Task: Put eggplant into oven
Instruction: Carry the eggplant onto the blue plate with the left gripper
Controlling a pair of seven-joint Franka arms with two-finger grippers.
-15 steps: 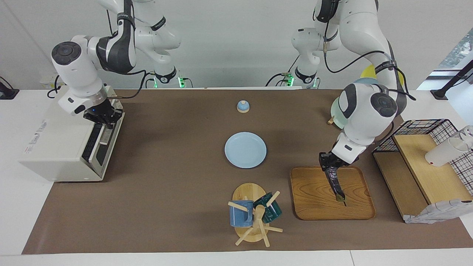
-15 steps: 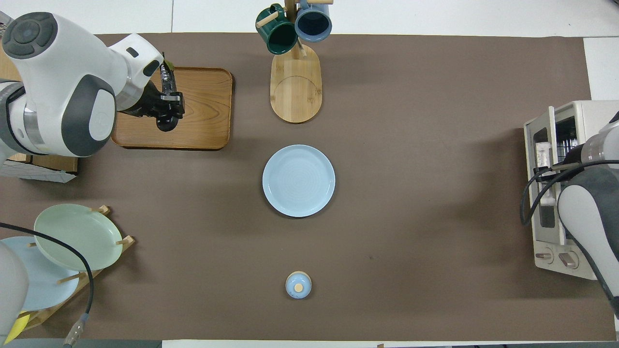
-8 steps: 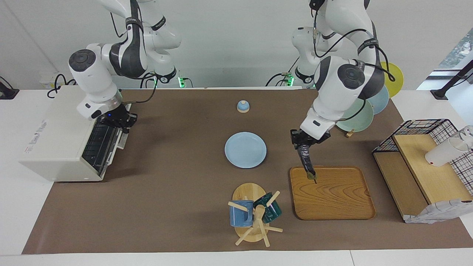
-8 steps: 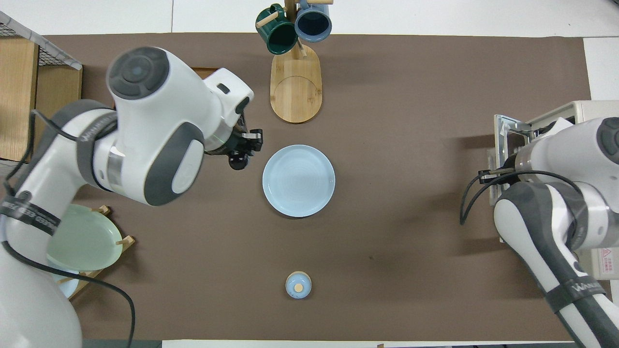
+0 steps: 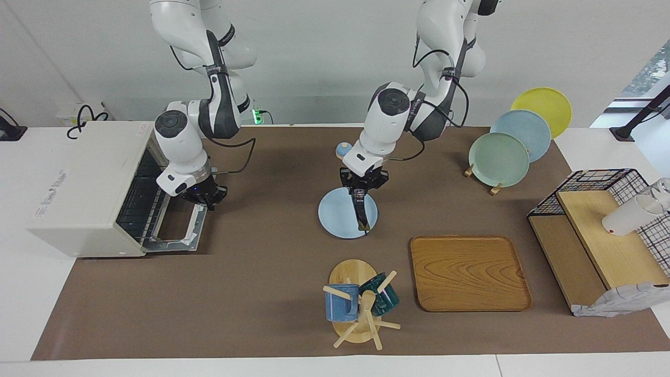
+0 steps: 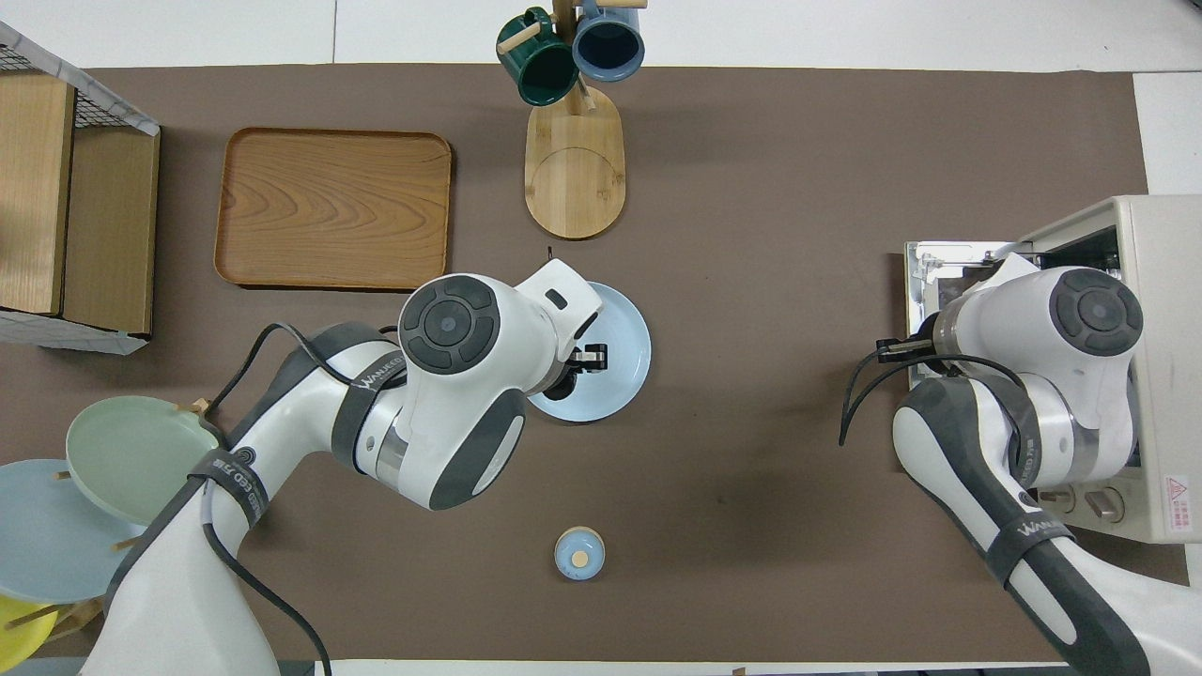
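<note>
In the facing view the left gripper hangs over the blue plate, clenched on the eggplant, which dangles above it; the right gripper is clamped at the open door of the oven. From overhead, both forearm straps read "WANJEED", and a red warning sticker on the oven is illegible.
</note>
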